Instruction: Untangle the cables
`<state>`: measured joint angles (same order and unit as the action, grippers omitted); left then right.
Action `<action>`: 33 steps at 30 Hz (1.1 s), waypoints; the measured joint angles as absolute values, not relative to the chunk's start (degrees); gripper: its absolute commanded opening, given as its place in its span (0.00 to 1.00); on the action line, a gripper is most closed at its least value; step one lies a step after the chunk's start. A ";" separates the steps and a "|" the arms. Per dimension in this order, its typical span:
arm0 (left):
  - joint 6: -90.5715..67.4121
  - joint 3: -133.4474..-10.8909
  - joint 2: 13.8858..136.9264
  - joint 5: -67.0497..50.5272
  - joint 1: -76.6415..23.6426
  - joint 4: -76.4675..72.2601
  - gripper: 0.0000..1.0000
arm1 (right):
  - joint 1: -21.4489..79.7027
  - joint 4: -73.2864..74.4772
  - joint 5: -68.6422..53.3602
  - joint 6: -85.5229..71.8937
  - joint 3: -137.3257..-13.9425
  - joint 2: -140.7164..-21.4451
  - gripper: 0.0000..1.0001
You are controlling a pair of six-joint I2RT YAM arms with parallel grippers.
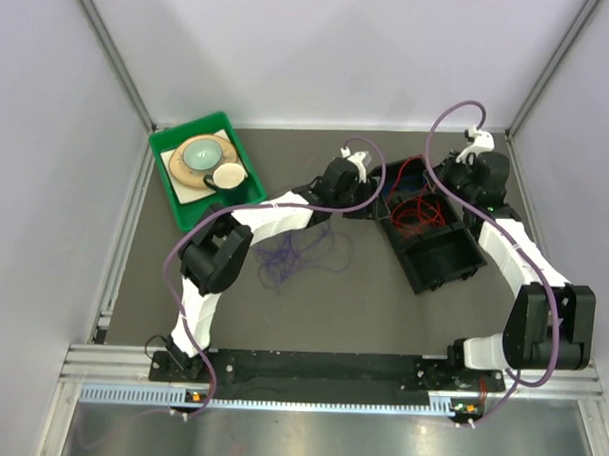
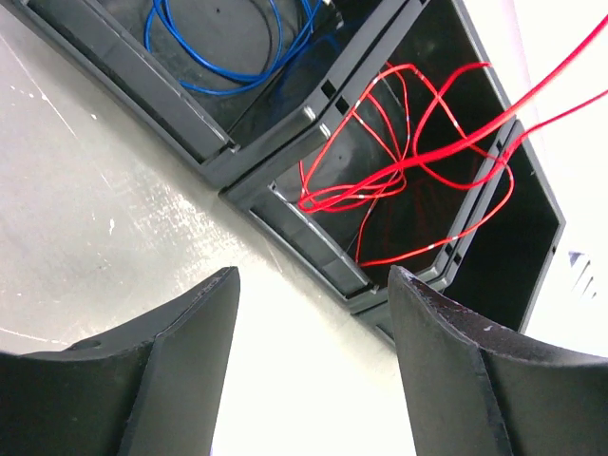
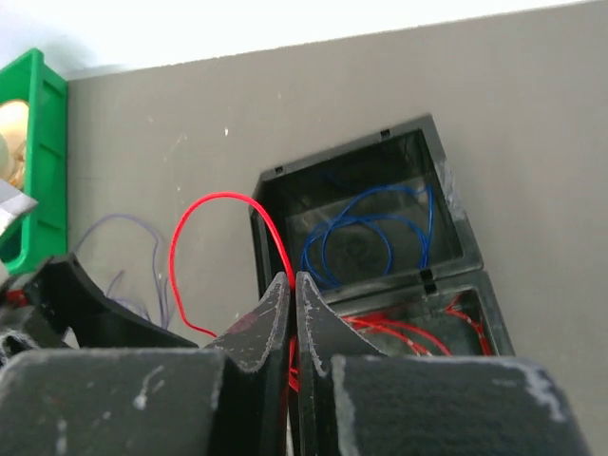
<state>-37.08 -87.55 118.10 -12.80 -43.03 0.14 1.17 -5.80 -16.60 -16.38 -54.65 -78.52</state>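
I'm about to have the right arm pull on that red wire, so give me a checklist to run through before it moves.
1. Right fingers closed on the red cable: ok.
2. Left fingers open, holding nothing: ok.
3. Blue cable alone in its own compartment of the black tray: ok.
4. Held red cable free of the other red loops: cannot tell.
5. Red cable fully inside the tray: not ok, one loop arcs out past the rim.
6. Purple cables sorted into the tray: not ok, they lie loose on the table.
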 measured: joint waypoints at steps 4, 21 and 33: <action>-36.34 -87.53 118.10 -13.69 -43.03 0.38 0.69 | -0.82 -6.92 -16.60 -17.26 -51.88 -78.52 0.00; -36.10 -89.23 118.56 -15.62 -43.03 1.52 0.69 | -2.92 5.93 -6.96 -13.47 -54.26 -83.29 0.00; -36.10 -89.89 118.67 -15.59 -43.05 1.80 0.70 | -2.92 14.96 -5.82 -13.80 -58.63 -88.71 0.40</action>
